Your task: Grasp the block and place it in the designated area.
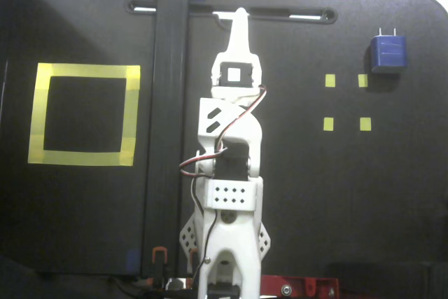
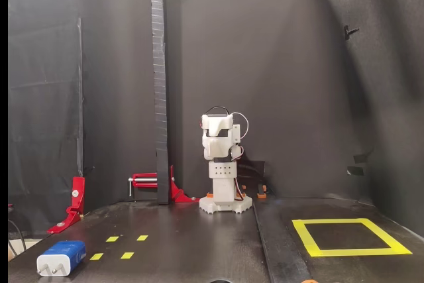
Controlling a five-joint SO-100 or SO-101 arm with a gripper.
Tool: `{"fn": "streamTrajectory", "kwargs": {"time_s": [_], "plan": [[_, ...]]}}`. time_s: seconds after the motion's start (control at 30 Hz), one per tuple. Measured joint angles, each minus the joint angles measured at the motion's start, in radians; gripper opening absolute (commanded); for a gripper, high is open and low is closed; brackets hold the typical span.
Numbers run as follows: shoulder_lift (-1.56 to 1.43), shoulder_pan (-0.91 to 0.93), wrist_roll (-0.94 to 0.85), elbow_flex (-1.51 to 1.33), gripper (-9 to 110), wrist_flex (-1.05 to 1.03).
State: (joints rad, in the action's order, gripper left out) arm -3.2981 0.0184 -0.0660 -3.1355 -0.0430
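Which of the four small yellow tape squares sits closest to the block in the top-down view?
The upper-right square, just below and left of the block. The other three lie farther left or lower.

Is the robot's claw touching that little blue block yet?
Apart. In the fixed view from above, the gripper points up the middle of the table, while the block sits far right with bare black surface between them.
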Motion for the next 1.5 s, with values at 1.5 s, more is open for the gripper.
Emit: {"fn": "streamTrajectory", "kwargs": {"time_s": [1.5], "plan": [[0.371, 0.675, 0.011, 0.245, 0, -0.014]]}}
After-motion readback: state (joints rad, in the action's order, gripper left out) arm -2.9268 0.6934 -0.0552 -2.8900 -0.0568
